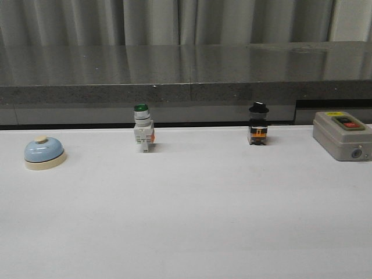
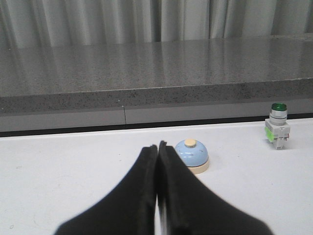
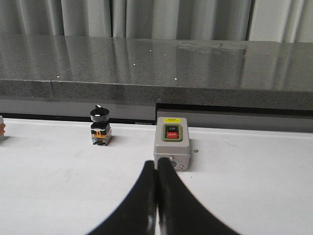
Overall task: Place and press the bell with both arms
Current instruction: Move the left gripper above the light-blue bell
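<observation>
Sitting at the far left of the white table (image 1: 186,221), the small light-blue dome-shaped bell (image 1: 43,152), with cream base and button, lay just ahead of the black left gripper (image 2: 157,147), slightly to its right. That arm was nearer. Both it and the right gripper (image 3: 157,164) were clenched, holding nothing. The bell stood upright, untouched.

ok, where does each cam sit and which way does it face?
Front: behind the table, facing forward over it; sees bell, green-capped switch, black-knob switch, grey box; no robot parts.
Left wrist: on the left arm, facing bell; shut left pincer shows.
Right wrist: on the right arm, facing grey box; shut right pincer shows.
Shared: front and left wrist both show the bell.
</observation>
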Robot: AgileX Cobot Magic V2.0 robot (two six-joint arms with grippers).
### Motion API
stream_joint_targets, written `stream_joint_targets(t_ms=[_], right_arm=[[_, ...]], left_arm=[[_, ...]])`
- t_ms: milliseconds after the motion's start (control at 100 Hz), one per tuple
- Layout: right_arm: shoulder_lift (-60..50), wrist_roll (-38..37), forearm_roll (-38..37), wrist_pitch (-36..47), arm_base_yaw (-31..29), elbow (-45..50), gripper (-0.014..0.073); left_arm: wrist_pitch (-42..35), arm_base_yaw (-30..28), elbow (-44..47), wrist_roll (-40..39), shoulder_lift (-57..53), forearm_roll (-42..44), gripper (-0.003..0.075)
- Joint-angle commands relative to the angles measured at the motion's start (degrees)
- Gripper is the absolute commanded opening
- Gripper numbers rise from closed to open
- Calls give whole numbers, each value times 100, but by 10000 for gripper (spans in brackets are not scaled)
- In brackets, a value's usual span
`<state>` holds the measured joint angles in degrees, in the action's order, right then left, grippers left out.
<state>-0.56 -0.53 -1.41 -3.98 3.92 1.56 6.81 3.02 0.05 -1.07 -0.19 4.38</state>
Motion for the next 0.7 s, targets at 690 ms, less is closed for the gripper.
stream_joint_targets(t_ms=[690], right_arm=[[-105, 53, 21, 498, -38, -81, -60]], left_arm=[[34, -19, -539, -45, 226, -488, -20]])
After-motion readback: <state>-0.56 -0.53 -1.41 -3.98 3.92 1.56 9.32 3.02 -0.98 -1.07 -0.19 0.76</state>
